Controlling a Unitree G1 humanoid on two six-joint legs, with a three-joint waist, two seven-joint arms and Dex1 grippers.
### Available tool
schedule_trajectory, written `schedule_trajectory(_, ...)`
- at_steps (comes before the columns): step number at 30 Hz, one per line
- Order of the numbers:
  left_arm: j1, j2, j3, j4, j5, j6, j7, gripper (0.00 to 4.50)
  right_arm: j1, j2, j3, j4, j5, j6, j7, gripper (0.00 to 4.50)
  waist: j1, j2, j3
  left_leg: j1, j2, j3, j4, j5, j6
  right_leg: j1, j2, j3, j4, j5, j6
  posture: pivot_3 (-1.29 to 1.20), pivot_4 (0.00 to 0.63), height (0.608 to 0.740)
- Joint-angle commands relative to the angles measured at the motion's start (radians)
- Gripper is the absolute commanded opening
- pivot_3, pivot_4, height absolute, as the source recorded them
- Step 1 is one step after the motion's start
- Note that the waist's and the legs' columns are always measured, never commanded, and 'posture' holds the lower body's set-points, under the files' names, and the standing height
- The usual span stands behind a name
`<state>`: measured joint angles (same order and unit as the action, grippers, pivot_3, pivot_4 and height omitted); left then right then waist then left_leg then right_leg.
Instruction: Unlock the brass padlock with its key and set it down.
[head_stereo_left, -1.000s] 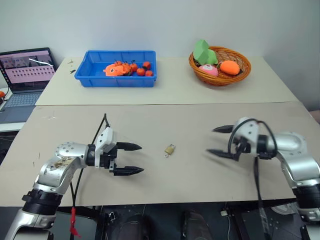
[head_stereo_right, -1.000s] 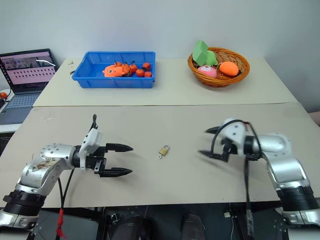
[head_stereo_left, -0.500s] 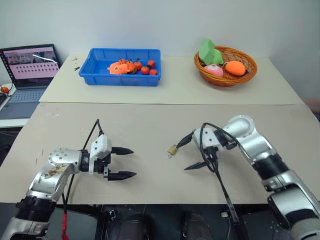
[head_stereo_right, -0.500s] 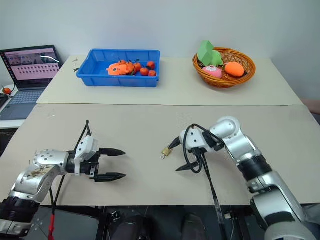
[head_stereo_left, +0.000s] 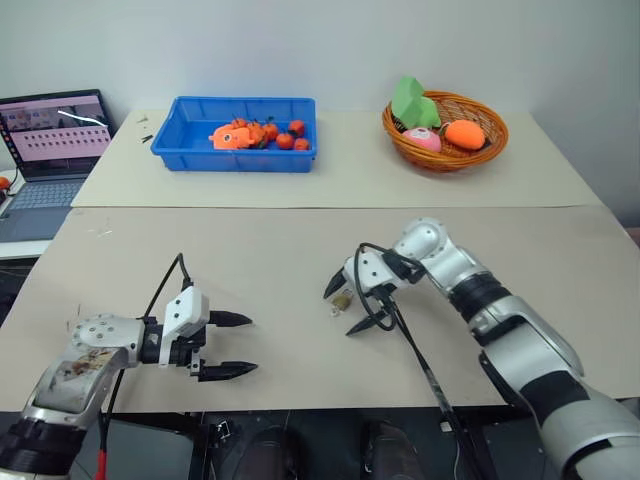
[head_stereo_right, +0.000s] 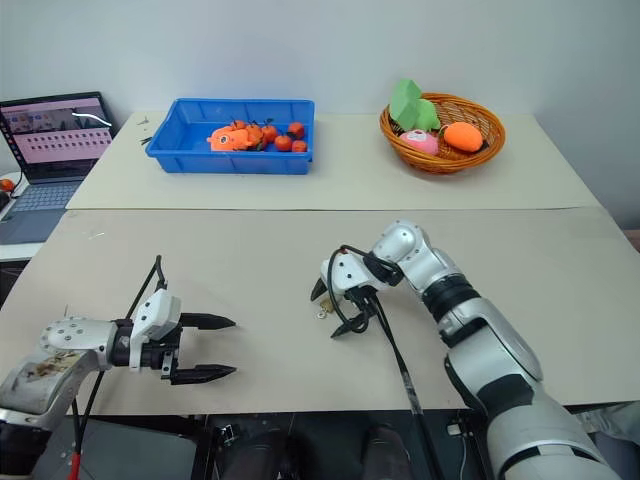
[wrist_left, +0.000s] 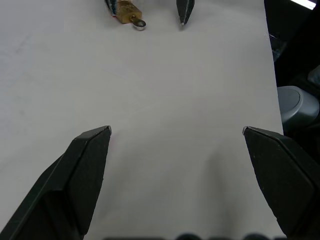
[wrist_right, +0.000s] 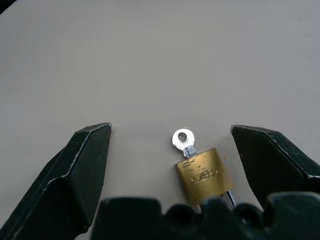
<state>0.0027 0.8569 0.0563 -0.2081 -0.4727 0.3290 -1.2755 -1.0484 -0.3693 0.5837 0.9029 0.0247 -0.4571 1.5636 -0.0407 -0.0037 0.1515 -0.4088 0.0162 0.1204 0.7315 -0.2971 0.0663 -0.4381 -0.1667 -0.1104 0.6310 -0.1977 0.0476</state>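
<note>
The brass padlock (head_stereo_left: 342, 299) lies flat on the beige table (head_stereo_left: 300, 250), near its middle. The key (wrist_right: 183, 138) is stuck in its underside, with the round silvery head poking out. The shackle end is mostly hidden under the base of my right gripper. My right gripper (head_stereo_left: 340, 311) is open and tilted down over the padlock, with one black finger on each side and neither touching it. My left gripper (head_stereo_left: 250, 345) is also open and empty. It hovers low over the table well to the left, pointing toward the padlock (wrist_left: 125, 9).
At the back left stands a blue bin (head_stereo_left: 240, 150) of small orange and red items, and at the back right a wicker basket (head_stereo_left: 445, 150) of toy food. A laptop (head_stereo_left: 50, 140) sits off the far left edge. A black cable (head_stereo_left: 410, 350) trails from the right wrist.
My right gripper swung left and down from the right side and now straddles the padlock. My left gripper drew back to the left and toward the near edge. The padlock stayed put.
</note>
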Motion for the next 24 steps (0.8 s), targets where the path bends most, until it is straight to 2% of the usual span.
schedule_trajectory(1,0.051,0.034,0.065,-0.077,-0.036,0.028,0.008,4.5,-0.032,0.044,-0.017,0.087,-0.032,-0.066,0.049,4.48,-0.002,0.0,0.0,0.0,0.0,0.0,0.0,0.0,0.0,0.0,0.0,0.0,0.0,0.0,0.0,0.0,0.15,0.692)
schedule_trajectory(7,0.062,0.074,0.108,-0.137,-0.076,0.092,0.018,4.5,-0.021,0.113,-0.059,0.208,-0.066,-0.063,0.01,4.48,-0.008,0.0,0.0,0.004,0.001,0.0,0.0,0.001,-0.003,0.002,0.002,0.0,0.0,-0.002,-0.003,0.0,0.15,0.692)
schedule_trajectory(15,0.083,0.084,0.117,-0.175,-0.1,0.127,0.029,4.5,-0.008,0.125,-0.062,0.311,-0.175,-0.07,-0.107,4.48,-0.017,0.0,0.0,0.012,0.004,0.0,-0.001,0.001,-0.011,0.002,0.003,0.001,0.013,-0.01,-0.011,0.0,0.15,0.692)
schedule_trajectory(20,0.093,0.093,0.132,-0.196,-0.112,0.146,0.03,4.5,-0.03,0.135,-0.06,0.35,-0.22,-0.071,-0.166,4.48,-0.022,-0.001,-0.001,0.027,0.011,-0.001,-0.001,0.0,-0.015,0.015,0.007,0.001,0.016,-0.013,-0.014,0.0,0.15,0.692)
schedule_trajectory(21,0.092,0.095,0.134,-0.196,-0.114,0.149,0.031,4.5,-0.033,0.137,-0.063,0.352,-0.223,-0.073,-0.167,4.48,-0.022,-0.001,-0.001,0.029,0.012,-0.001,-0.001,-0.006,-0.025,0.016,0.008,0.001,0.016,-0.015,-0.013,0.0,0.15,0.692)
schedule_trajectory(24,0.088,0.097,0.137,-0.198,-0.114,0.152,0.032,4.5,-0.037,0.143,-0.072,0.356,-0.229,-0.078,-0.164,4.48,-0.019,-0.001,-0.001,0.03,0.015,-0.001,-0.001,-0.003,-0.029,0.016,0.012,0.001,0.017,-0.015,-0.014,0.0,0.15,0.692)
